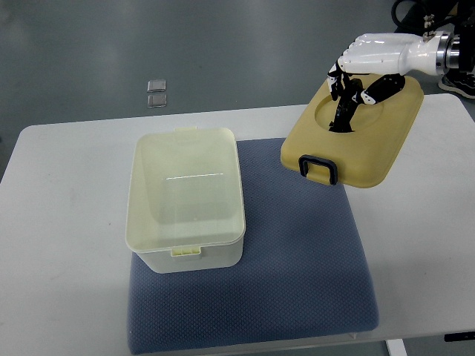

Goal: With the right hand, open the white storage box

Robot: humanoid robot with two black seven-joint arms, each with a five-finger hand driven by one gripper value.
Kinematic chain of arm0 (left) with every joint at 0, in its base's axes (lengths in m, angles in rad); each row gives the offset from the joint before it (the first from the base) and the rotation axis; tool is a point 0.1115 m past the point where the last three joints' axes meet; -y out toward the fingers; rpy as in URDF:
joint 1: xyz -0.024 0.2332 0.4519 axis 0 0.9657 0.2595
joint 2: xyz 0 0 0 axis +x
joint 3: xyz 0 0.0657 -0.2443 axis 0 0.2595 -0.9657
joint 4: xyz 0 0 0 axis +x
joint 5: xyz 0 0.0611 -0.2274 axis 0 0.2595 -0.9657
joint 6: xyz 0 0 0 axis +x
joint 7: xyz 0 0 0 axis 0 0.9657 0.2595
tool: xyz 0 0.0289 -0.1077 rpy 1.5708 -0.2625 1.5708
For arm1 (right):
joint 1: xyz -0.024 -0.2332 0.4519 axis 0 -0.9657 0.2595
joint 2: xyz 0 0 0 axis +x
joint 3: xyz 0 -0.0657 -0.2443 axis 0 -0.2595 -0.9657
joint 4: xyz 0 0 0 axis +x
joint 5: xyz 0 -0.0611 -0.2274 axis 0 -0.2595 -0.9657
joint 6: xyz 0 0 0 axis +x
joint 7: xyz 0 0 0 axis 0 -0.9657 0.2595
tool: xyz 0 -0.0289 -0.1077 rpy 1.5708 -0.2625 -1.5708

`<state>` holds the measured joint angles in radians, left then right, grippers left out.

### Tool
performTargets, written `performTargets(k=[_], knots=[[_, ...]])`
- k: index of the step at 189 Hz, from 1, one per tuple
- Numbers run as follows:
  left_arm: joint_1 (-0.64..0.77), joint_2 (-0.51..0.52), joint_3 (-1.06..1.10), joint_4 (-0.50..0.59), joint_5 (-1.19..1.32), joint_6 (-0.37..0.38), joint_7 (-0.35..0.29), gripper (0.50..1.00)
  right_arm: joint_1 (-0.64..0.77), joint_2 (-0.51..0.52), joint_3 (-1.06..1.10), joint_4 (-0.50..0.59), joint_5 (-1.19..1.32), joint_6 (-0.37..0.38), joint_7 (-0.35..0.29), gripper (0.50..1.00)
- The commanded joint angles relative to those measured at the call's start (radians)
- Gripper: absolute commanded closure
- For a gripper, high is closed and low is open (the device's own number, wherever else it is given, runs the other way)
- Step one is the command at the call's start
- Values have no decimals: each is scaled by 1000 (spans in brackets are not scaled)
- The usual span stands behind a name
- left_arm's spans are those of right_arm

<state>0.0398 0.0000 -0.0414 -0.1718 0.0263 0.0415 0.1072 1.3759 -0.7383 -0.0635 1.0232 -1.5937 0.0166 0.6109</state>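
Lying nearest the camera is a blue-grey mat [297,274], spreading over the middle of a white table [52,245] and reaching almost to its near edge. Sitting on the mat's left part is the white storage box [185,196], upright and uncovered, its pale interior showing and a small latch tab jutting from the near rim, another from the far rim. Held up to the right and farther back is the yellowish lid [364,144], tilted in the air above the mat's far right corner and the bare table; its dark handle [319,169] is pointing toward the box. Coming in from the right edge, the right hand [364,70] is gripping the lid, its white knuckles bending and its dark fingers [343,111] curling downward, close together, tips reaching into the lid's shallow recess. They are holding the lid up. Beyond the table, two small clear squares [156,93] are lying on the grey floor.
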Motion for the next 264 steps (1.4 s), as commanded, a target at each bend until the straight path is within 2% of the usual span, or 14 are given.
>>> performTargets(k=[1,35,77,81,84,85,86,87,88,92,111,196,230,264], knots=[[0,0,0,0,0,0,0,500,-44,2,-36,-3,1,-60,0,1000],[0,0,0,0,0,0,0,500,-136,40,-53,-32,3,-136,0,1000],[0,0,0,0,0,0,0,500,-172,80,-45,-35,5,-142,0,1000],[0,0,0,0,0,0,0,500,-175,85,-45,-35,8,-144,0,948],[0,0,0,0,0,0,0,500,-176,88,-44,-35,11,-147,0,851],[0,0,0,0,0,0,0,500,-176,88,-44,-35,11,-147,0,850],[0,0,0,0,1,0,0,500,-178,91,-42,-35,14,-148,0,798],[0,0,0,0,1,0,0,500,-178,91,-42,-35,14,-148,0,797],[0,0,0,0,0,0,0,500,-179,92,-42,-35,15,-150,0,749],[0,0,0,0,0,0,0,500,-182,99,-42,-35,18,-156,0,685],[0,0,0,0,1,0,0,500,-193,120,-41,-32,26,-176,0,574],[0,0,0,0,1,0,0,500,-155,79,-47,-11,12,-150,0,572],[0,0,0,0,0,0,0,500,-75,34,8,11,83,29,0,572],[0,0,0,0,0,0,0,500,-92,37,67,3,570,183,0,572]])
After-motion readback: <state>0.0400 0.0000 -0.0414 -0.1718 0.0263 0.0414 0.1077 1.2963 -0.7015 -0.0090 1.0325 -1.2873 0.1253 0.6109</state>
